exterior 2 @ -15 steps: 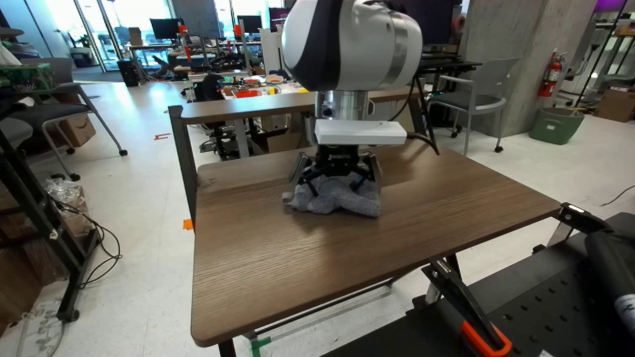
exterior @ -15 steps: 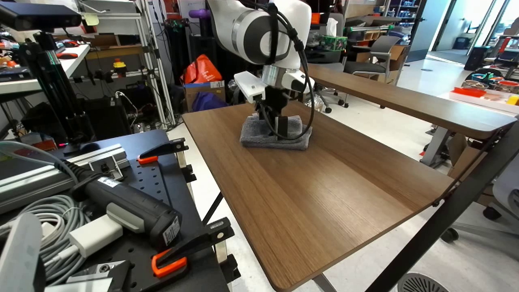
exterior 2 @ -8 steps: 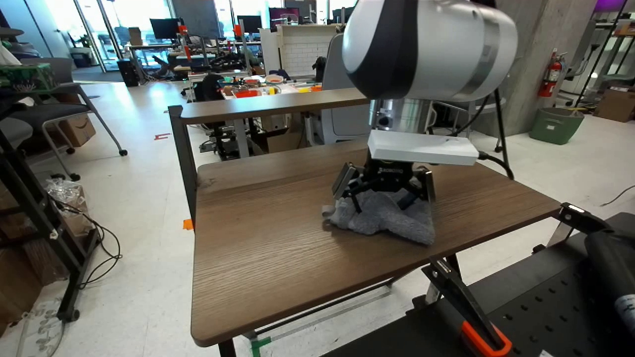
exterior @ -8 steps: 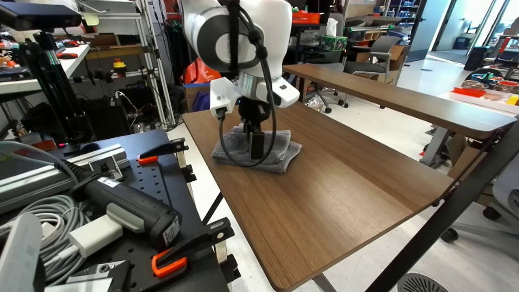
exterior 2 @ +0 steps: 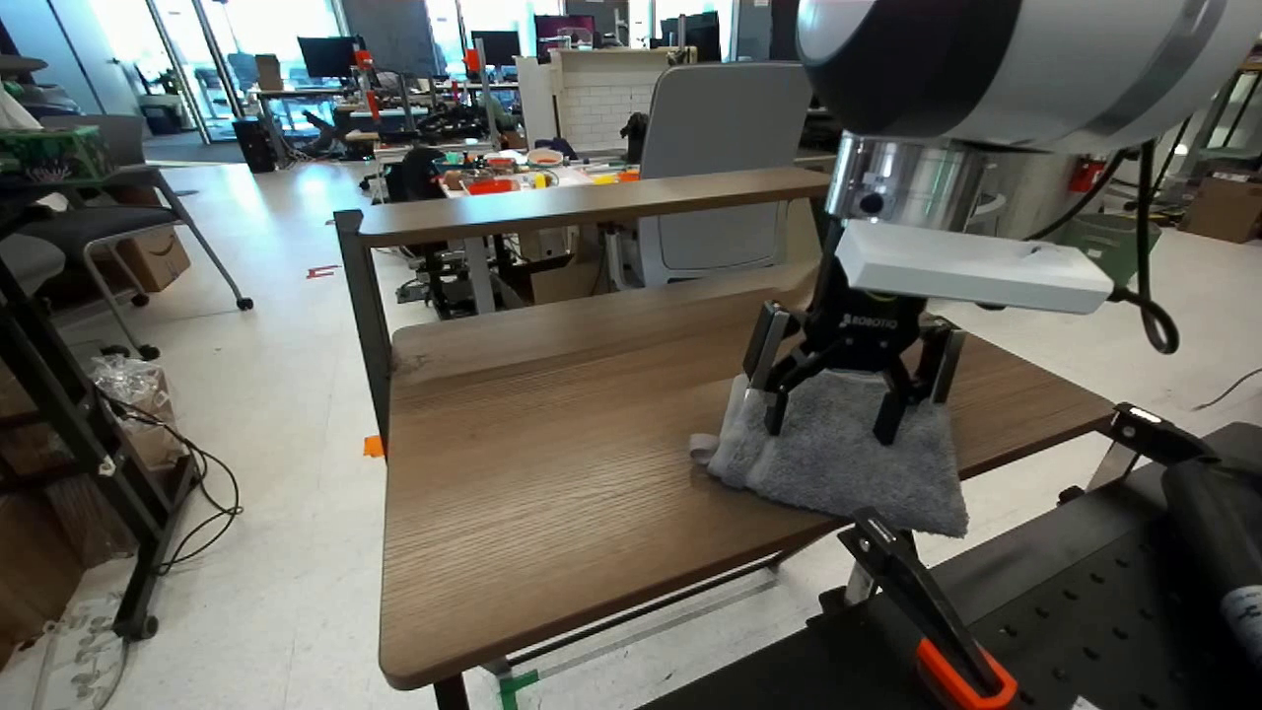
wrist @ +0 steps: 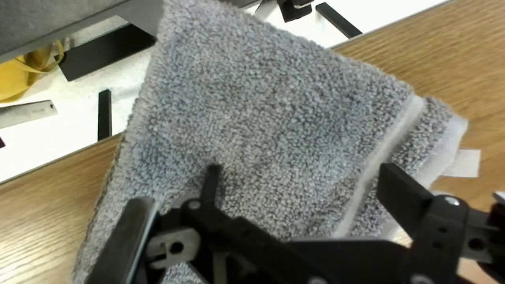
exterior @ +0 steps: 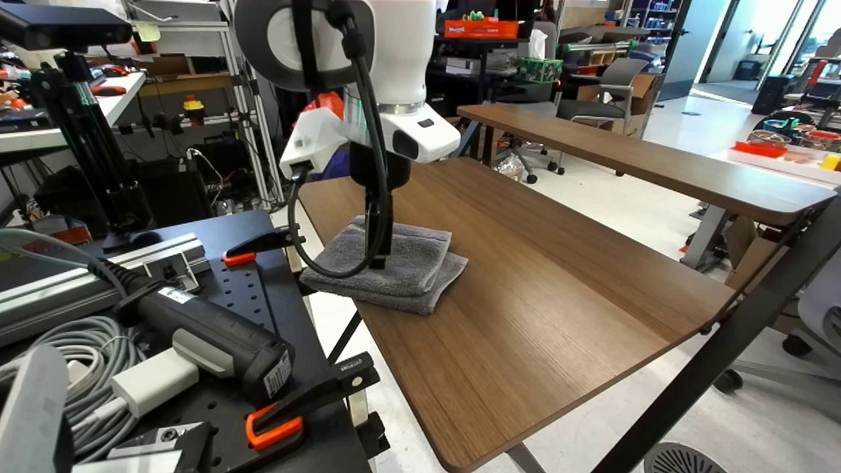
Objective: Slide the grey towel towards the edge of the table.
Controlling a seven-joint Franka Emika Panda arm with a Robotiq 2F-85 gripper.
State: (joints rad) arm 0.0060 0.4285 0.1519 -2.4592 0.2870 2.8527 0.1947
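robotiq gripper point(exterior 2: 833, 424) hangs over a brown wood-grain table point(exterior: 539, 315), whose long edge faces a black perforated workbench point(exterior 2: 1075, 621); a grey office chair point(exterior 2: 725, 128) stands farther off on the pale floor point(exterior 2: 256, 394). the gripper's fingers point(exterior 2: 890, 419) stand well parted, tips down against the grey towel point(exterior 2: 843, 478), one corner of which juts past that long edge.

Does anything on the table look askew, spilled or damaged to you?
The grey towel sits askew: one corner juts past the edge of the table, as both exterior views show, and its folded layers do not line up. The overhang fits the task of sliding it towards the edge. Nothing looks clearly spilled or damaged.
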